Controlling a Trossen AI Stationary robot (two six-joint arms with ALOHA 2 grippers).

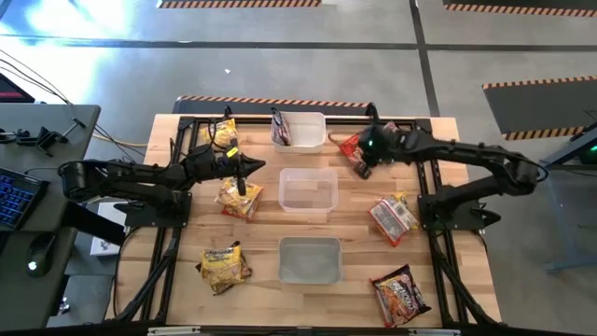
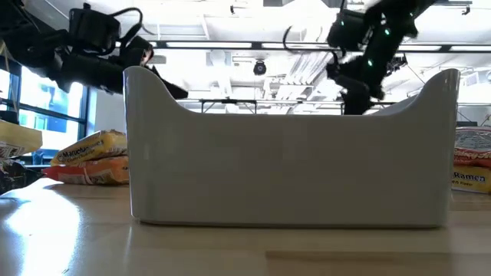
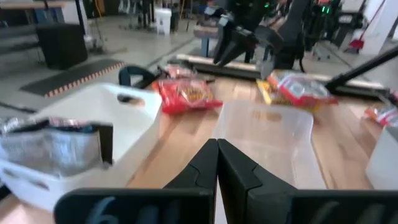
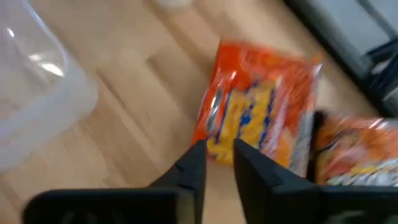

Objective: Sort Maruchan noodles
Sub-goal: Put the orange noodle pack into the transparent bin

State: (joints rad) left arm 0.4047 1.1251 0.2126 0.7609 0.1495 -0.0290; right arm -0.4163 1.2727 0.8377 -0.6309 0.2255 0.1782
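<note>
from above, the whole wooden desk [image 1: 252, 247] shows, with three tubs [image 1: 309, 189] down its middle, yellow noodle packets [image 1: 224, 266] on the left side and red noodle packets [image 1: 394, 217] on the right, while the low view is mostly blocked by one tub wall. over a yellow packet [image 1: 240, 198], the left gripper [image 1: 242, 177] hangs with its jaws pressed together and nothing between them. at the far right, the right gripper [image 4: 217, 157] hovers just above an orange-red packet [image 4: 261, 115] with its jaws a narrow gap apart, holding nothing.
</note>
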